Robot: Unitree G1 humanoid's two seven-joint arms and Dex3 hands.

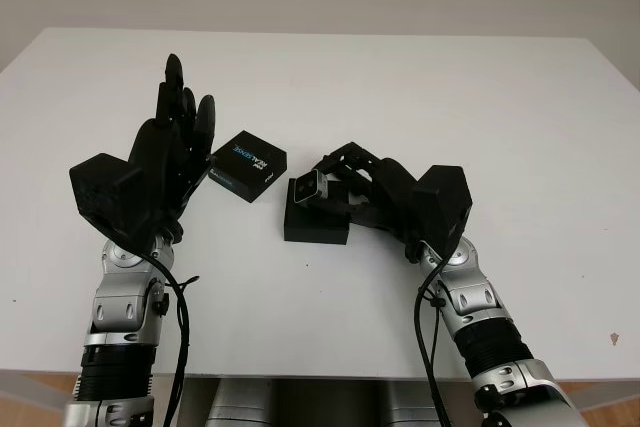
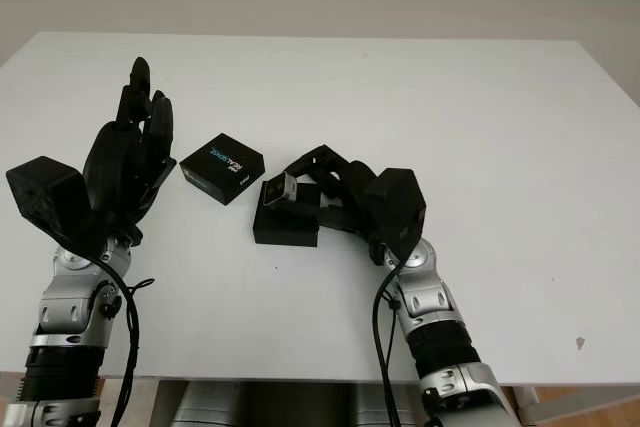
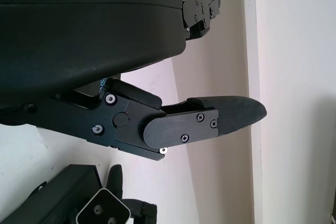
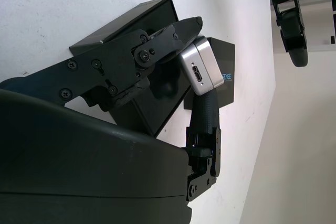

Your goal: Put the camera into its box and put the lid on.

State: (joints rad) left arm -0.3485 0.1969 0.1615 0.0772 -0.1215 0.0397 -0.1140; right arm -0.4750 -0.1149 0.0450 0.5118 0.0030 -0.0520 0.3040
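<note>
— Head views first: what lies on the white tabletop (image 1: pixel 480 97)?

— Near the middle of the frame sits a shallow open black cardboard box (image 1: pixel 316 221). Just to its upper left lies a closed-looking black square lid with blue lettering (image 1: pixel 248 164), close by but not touching the box.

— And the camera?

— The small silver rectangular camera with dark lenses (image 1: pixel 306 187) is pinched by the right hand (image 1: pixel 345 182), which reaches in from the lower right. It is tilted at the far edge of the box; I cannot tell whether it touches the box.

— The other hand?

— The left hand (image 1: pixel 165 162) stands upright at centre left of the frame, open and holding nothing, just left of the lid.

— Left wrist view?

— The black shell fills the upper left; one left-hand finger (image 3: pixel 210 121) reaches toward the right. At the bottom left edge the camera's silver face (image 3: pixel 103 211) shows, with the black box (image 3: pixel 58 198) beside it.

— Right wrist view?

— The right-hand fingers (image 4: pixel 157 38) close on the camera (image 4: pixel 202 72) from both sides; its side port faces the lens. The box (image 4: pixel 123 24) lies behind the fingers in the upper middle of the frame, the lettered lid (image 4: pixel 223 72) behind the camera, and the left hand's fingers (image 4: pixel 294 24) hang in the upper right corner.
</note>
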